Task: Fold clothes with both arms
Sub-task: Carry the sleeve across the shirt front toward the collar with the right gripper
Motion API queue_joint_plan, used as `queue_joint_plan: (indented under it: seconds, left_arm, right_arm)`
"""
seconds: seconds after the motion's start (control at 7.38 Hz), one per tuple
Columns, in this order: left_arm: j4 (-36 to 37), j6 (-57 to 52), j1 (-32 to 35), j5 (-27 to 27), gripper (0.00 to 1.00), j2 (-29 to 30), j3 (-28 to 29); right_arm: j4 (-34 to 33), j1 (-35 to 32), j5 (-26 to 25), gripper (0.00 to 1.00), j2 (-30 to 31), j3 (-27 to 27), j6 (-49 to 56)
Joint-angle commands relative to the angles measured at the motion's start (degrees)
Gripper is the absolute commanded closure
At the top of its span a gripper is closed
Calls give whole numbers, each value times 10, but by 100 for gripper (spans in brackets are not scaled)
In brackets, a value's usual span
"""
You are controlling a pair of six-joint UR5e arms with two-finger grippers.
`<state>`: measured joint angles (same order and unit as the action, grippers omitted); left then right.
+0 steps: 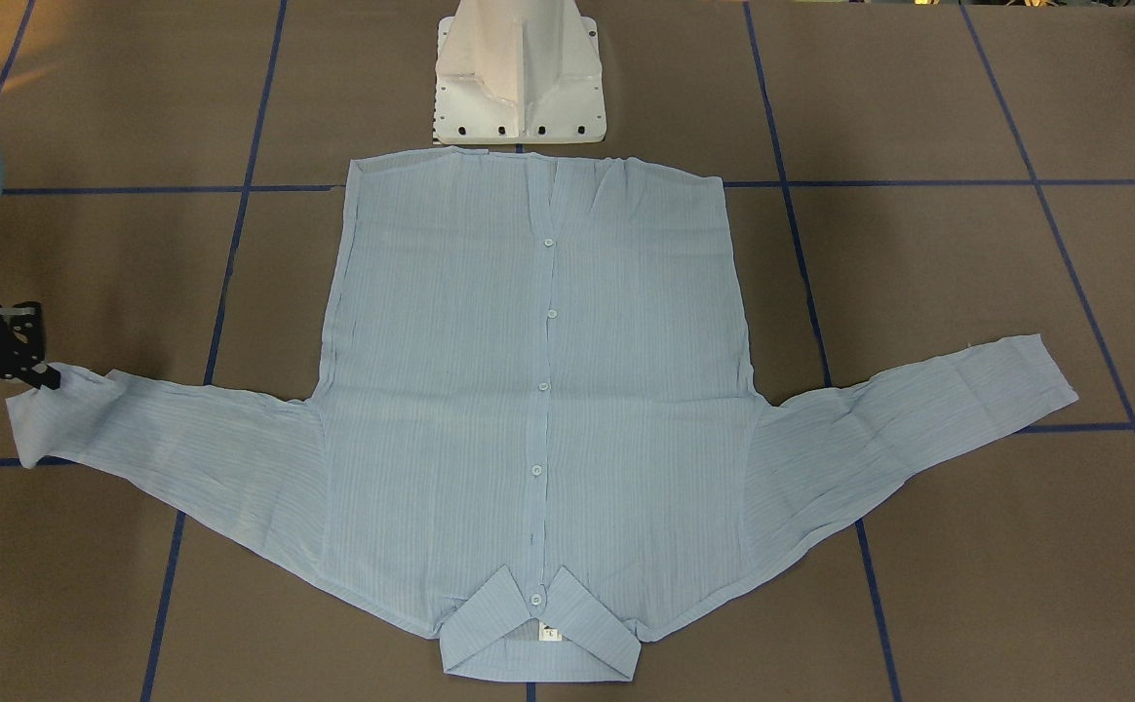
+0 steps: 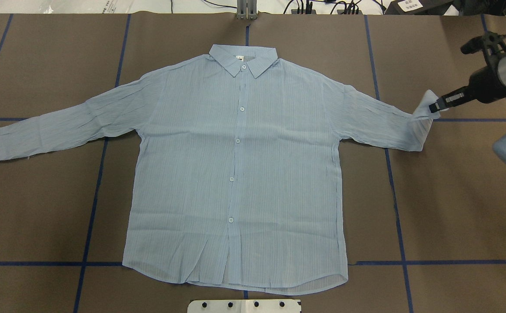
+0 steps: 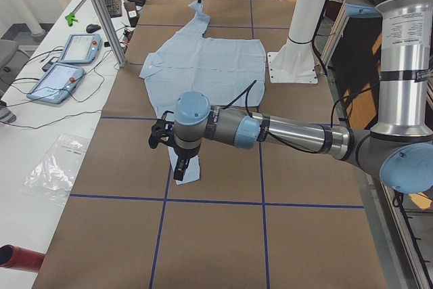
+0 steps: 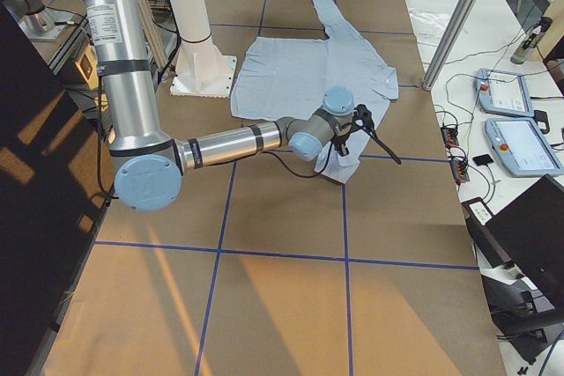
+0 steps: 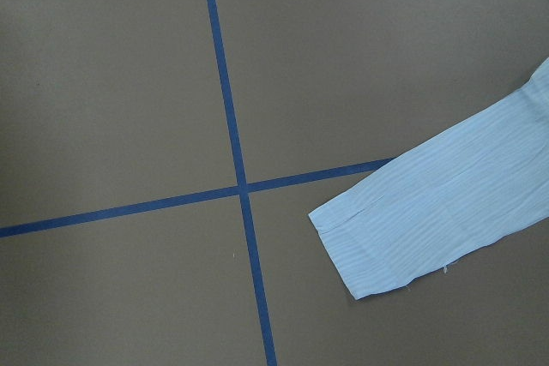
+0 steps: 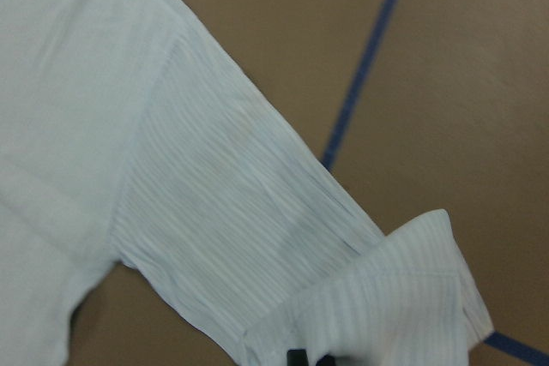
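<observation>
A light blue, finely striped, thin button-up shirt (image 2: 235, 165) is laid flat on the brown paper-covered desk (image 2: 453, 208), front up and buttoned, collar away from the robot, sleeves spread wide, judged ready for sleeve folds. The cuff on the robot's right (image 2: 422, 124) is pinched by the closed black right gripper (image 2: 436, 106) and raised slightly, likely for carrying inward. The black left gripper (image 3: 180, 170) is poised over the other cuff (image 5: 377, 246), wide open. Fabric is faintly creased.

You find no readable text. Neck label (image 1: 550, 634) on shirt (image 1: 538, 390): print too small. Paper tag (image 2: 411, 5) on black box (image 2: 431, 6), far right: blurred.
</observation>
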<state>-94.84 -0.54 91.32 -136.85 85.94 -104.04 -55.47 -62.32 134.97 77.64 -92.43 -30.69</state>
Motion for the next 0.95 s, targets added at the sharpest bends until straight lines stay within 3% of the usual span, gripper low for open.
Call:
queue_joint_plan:
  seconds: [0.0,0.54,0.81]
  left_arm:
    - [0,-1,0,1,0,-1,2]
    - [1,-1,-1,1,0,9,40]
    - [0,-2,-1,3,0,22,58]
  right_arm:
    - [-2,56,-1,100,-143,51,-88]
    - [-2,166,-99,100,-334,182,-133]
    - [1,232,-194,100,-408,234,-136]
